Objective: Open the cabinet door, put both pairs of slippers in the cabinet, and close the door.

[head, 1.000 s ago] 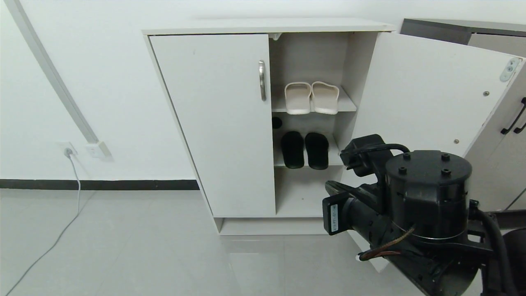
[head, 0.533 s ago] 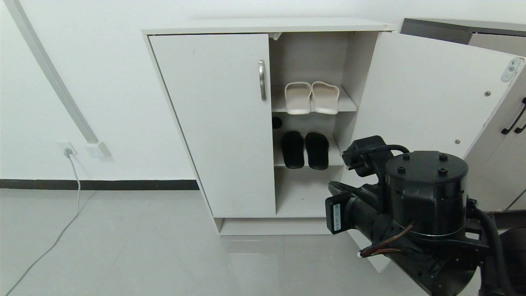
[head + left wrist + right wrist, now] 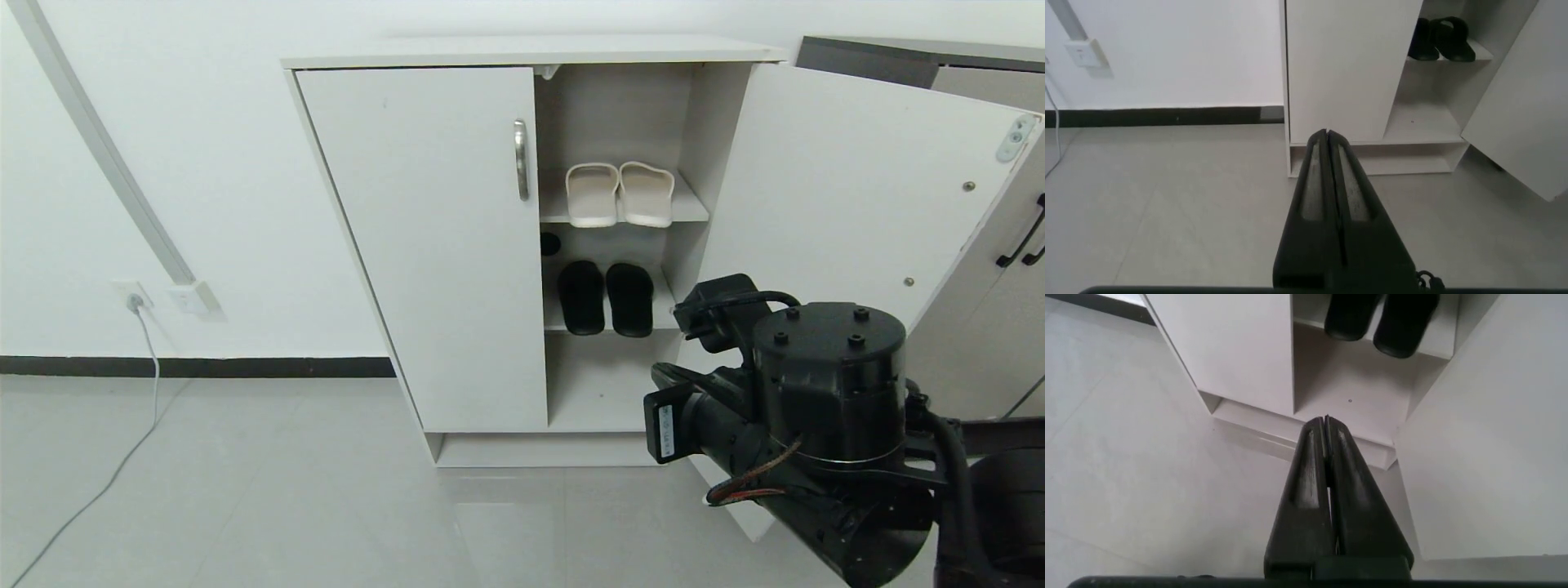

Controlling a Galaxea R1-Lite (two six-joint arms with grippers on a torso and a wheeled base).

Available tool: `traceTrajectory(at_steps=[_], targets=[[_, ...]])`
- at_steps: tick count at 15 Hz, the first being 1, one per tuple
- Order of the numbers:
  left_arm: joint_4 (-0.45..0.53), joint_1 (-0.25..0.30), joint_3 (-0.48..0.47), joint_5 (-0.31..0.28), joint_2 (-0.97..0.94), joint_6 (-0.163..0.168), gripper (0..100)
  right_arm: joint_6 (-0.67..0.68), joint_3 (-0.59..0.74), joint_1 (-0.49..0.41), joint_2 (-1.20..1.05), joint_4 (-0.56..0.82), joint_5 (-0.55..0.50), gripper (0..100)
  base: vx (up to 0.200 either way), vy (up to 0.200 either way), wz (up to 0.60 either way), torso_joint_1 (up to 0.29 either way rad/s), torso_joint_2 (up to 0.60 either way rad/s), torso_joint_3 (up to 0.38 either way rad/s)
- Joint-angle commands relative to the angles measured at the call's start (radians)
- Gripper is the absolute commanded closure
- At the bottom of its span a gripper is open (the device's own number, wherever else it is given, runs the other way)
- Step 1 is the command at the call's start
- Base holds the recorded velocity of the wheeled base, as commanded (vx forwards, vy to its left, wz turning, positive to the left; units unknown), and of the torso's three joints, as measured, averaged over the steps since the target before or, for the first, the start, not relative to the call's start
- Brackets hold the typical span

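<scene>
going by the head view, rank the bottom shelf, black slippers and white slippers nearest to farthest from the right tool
1. bottom shelf: lowest compartment of the cabinet, just ahead of the right tool.
2. black slippers: middle shelf, one level up.
3. white slippers: top shelf, highest and farthest.

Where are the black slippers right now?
In the head view, the black slippers sit on the middle shelf of the cabinet, directly below the white slippers, beside the closed left door.
</scene>
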Motion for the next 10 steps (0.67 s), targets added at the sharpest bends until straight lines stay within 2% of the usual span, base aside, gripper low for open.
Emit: traceTrajectory(at_steps=[1,5,10], targets=[[0.000,0.000,0.000,0.000,0.001,0.000,100,0.000,-0.001,-0.002,0.010,0.000,-0.002,100,0.000,0.000,0.00,0.000,0.00,0.000],[0.000,0.000,0.000,0.000,0.001,-0.002,100,0.000,-0.004,-0.002,0.007,0.000,-0.002,100,0.000,0.000,0.00,0.011,-0.17,-0.263],[0.001,0.000,0.000,0.000,0.001,-0.003,100,-0.001,-0.005,-0.002,0.005,0.000,-0.002,100,0.000,0.000,0.00,0.069,-0.50,-0.359]])
